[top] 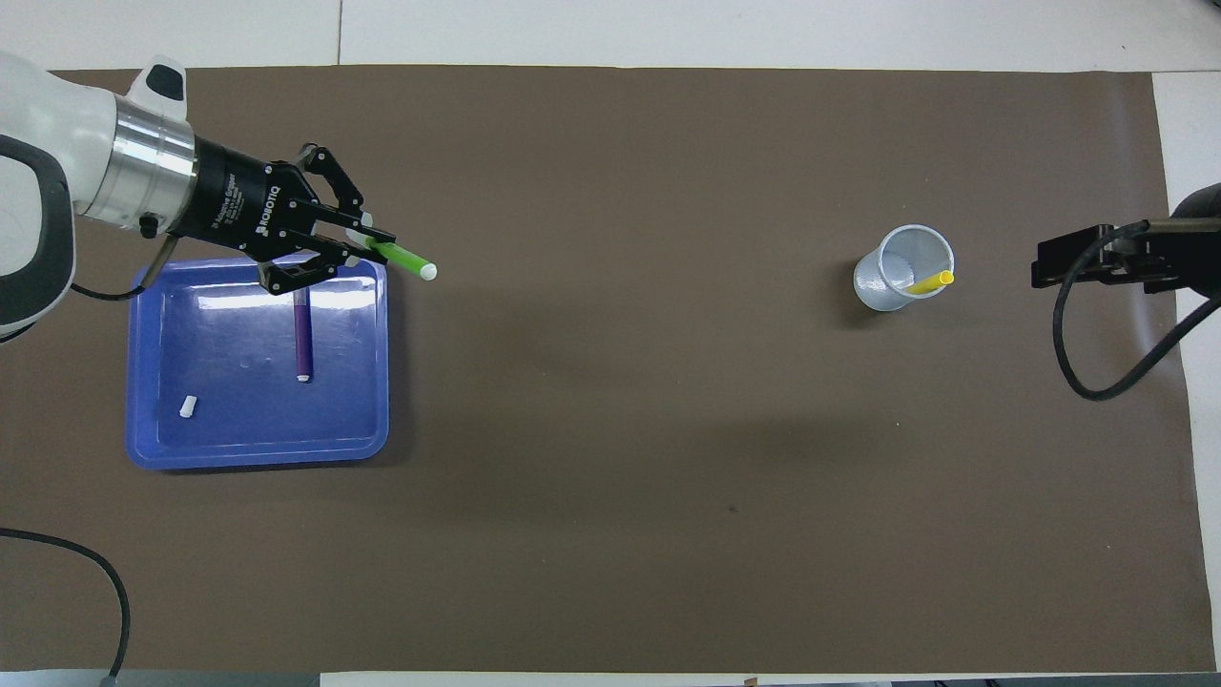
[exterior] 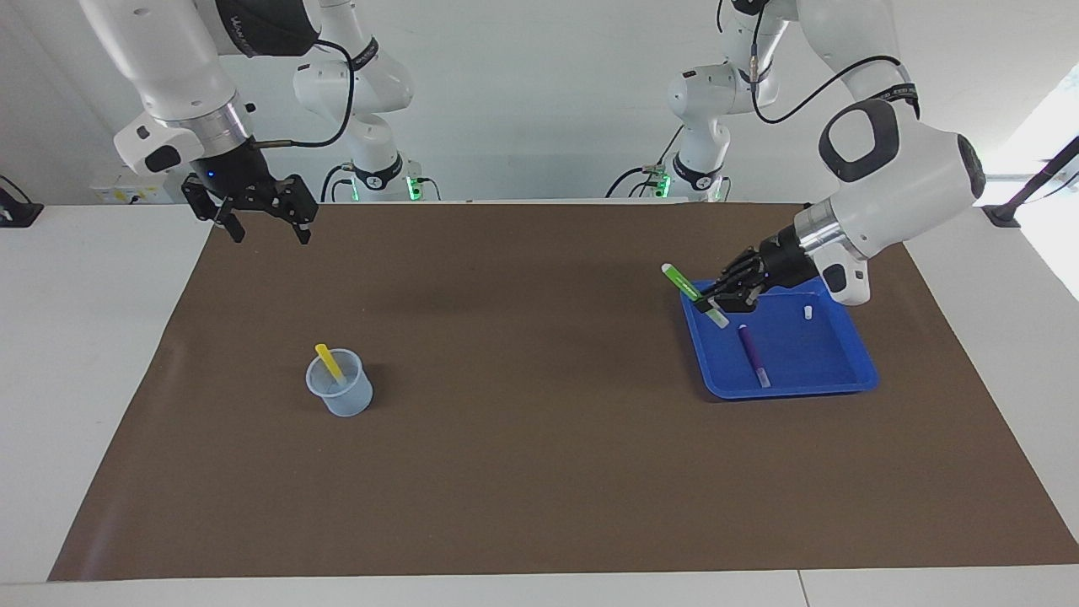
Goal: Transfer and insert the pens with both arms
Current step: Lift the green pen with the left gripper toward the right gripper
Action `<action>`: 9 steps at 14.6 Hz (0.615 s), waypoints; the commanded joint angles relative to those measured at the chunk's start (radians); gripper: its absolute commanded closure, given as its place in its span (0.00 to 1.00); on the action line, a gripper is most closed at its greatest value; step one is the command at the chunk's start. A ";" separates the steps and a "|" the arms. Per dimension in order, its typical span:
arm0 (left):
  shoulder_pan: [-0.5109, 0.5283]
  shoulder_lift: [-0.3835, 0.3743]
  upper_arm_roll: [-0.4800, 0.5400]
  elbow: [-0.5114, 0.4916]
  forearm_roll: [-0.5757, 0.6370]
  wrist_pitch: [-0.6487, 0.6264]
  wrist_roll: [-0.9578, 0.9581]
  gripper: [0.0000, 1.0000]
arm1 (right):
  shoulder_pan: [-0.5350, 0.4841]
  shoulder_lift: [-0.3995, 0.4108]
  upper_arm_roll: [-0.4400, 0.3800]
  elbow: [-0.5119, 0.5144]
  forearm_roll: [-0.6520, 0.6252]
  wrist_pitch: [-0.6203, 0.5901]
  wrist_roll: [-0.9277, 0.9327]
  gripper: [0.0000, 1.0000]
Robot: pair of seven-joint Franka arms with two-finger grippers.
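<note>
I see my left gripper [exterior: 706, 301] up in the air over the blue tray's [exterior: 860, 358] edge toward the middle of the table, jaws clamped on the green pen [exterior: 684, 283], which sticks out tilted. The purple pen [exterior: 753, 354] lies flat in the tray, apart from a small white stub [exterior: 807, 311]. The yellow pen [exterior: 329, 362] leans inside the clear cup [exterior: 341, 396] toward the right arm's end. My right gripper [exterior: 265, 228] waits with jaws spread wide, holding nothing, above the brown mat's [exterior: 539, 472] right edge.

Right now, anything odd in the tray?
One thing: a small white stub lies loose in the blue tray, apart from the purple pen. It looks like a stray cap. Nothing spilled or damaged.
</note>
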 commanded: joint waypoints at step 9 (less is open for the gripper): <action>-0.211 -0.132 -0.081 -0.305 -0.537 0.437 -0.264 1.00 | 0.042 0.007 0.043 0.003 0.129 0.081 0.090 0.00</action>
